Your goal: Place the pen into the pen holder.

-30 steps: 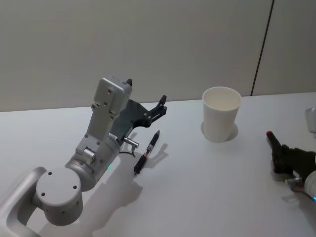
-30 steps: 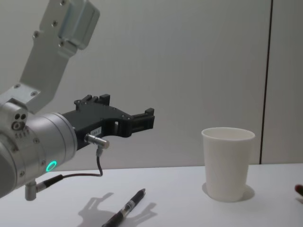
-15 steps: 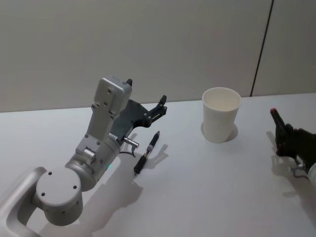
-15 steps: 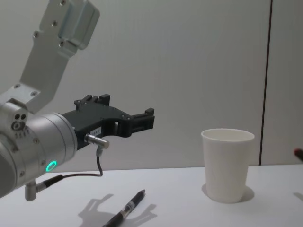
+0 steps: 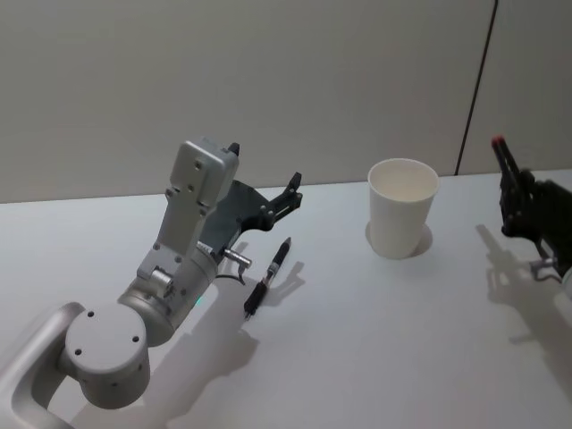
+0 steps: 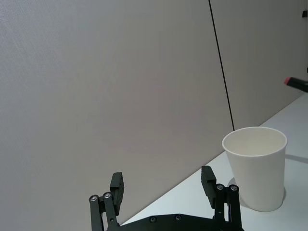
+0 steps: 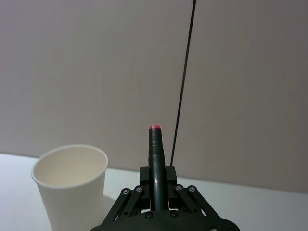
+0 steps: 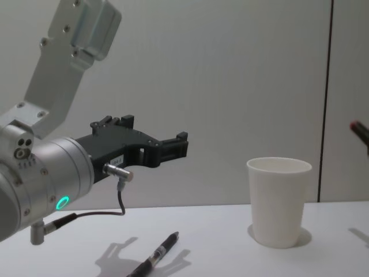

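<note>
The red-tipped pen (image 7: 154,144) lies roughly level, squeezed in the right gripper's (image 7: 155,175) jaws, up in the air to the right of the paper cup (image 5: 402,210). This looks like the carrying step. Next, the pen must go over the cup's mouth and down. The left gripper (image 6: 162,178) hangs with its jaws wide apart near a black pen (image 5: 268,277) on the table (image 5: 357,357).

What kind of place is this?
Probably a robot test bench in a lab: a white table, a plain panelled wall, and two robot arms, the left gripper open near a black pen, the right gripper right of a paper cup, holding a red-tipped pen.
</note>
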Controlling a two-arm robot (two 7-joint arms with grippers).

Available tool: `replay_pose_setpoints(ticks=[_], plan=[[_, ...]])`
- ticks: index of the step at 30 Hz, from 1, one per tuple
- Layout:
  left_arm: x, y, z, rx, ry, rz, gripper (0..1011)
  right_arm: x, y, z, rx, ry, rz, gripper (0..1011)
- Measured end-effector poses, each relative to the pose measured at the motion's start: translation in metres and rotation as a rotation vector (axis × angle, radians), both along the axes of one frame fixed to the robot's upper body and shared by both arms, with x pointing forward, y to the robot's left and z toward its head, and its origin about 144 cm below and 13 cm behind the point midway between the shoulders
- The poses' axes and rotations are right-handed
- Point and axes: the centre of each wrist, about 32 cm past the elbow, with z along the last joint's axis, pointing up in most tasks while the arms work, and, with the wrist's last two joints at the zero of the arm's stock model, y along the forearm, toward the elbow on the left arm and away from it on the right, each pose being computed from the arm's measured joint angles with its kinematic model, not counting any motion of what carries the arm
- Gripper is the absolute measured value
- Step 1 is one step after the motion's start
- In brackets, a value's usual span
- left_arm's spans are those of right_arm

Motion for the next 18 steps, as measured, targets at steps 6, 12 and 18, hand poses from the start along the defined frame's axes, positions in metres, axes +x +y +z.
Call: replay_pose_setpoints(ticks=[6,12,18], plan=[[0.0,0.0,0.0,0.0,0.0,0.0,1001,0.008,0.0,0.005,0.01,-0.085,0.029,187],[0.0,0.0,0.0,0.0,0.0,0.0,1001,0.021,0.0,0.011,0.02,-0.186,0.066,187],[0.0,0.0,0.0,0.0,0.0,0.0,1001,0.039,0.003,0.017,0.028,-0.283,0.113,187]])
